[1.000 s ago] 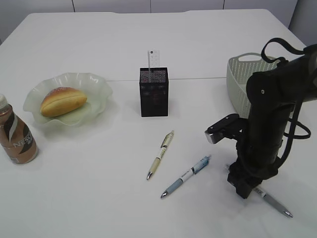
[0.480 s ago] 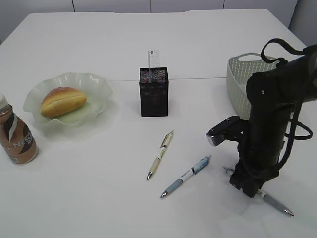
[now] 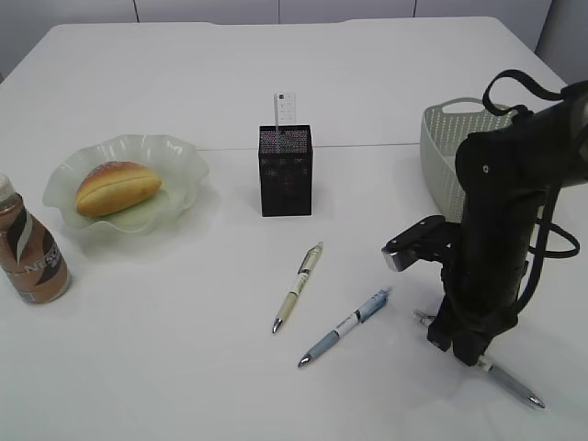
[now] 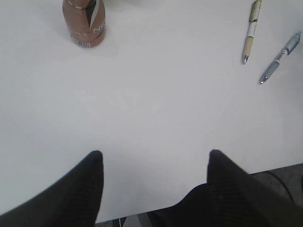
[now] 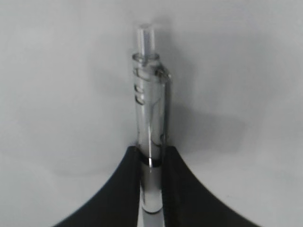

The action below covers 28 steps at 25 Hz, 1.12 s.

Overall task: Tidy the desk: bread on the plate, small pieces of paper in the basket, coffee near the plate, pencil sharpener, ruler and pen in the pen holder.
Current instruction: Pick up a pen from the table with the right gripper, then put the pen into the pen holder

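My right gripper (image 3: 464,349) points down at the desk (image 3: 184,367) and is shut on a clear silver pen (image 5: 150,109), whose tip end (image 3: 510,383) sticks out to the right. A cream pen (image 3: 298,285) and a blue pen (image 3: 344,327) lie left of it. The bread (image 3: 118,186) sits on the plate (image 3: 179,152), and the coffee (image 3: 29,246) stands to its left. The ruler (image 3: 285,108) stands in the pen holder (image 3: 286,175). The basket (image 3: 441,147) is at the right. My left gripper (image 4: 154,158) hangs open over bare desk. The pencil sharpener and the pieces of paper are out of view.
The desk's front edge lies just under my left gripper in the left wrist view. In that view the coffee bottle (image 4: 84,21) is far ahead on the left and the cream pen (image 4: 251,28) and blue pen (image 4: 279,59) far ahead on the right.
My right gripper's jaws have closed onto the clear pen, and the pen has shifted a little on the desk. The left gripper has not moved.
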Available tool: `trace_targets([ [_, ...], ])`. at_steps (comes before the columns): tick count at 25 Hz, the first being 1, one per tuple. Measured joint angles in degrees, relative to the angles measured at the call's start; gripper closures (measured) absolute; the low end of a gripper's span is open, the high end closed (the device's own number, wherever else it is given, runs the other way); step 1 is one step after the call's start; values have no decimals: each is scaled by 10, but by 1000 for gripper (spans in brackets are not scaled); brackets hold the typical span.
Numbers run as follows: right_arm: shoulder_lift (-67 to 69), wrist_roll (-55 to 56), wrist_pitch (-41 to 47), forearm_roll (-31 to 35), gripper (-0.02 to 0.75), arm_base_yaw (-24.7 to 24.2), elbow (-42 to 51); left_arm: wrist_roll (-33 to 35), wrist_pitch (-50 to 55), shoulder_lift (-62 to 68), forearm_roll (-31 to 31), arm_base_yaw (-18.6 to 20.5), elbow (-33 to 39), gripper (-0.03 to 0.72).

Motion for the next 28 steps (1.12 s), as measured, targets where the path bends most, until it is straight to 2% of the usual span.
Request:
trace_targets([
  [8,4,25,143,8,643,0,-123,0,0,0,0,0,0,191],
  [20,2,89,162,75,643,1,-261,0,0,0,0,0,0,191],
  [28,2,12,165,74,643,37,-371,0,0,0,-3,0,0,191],
])
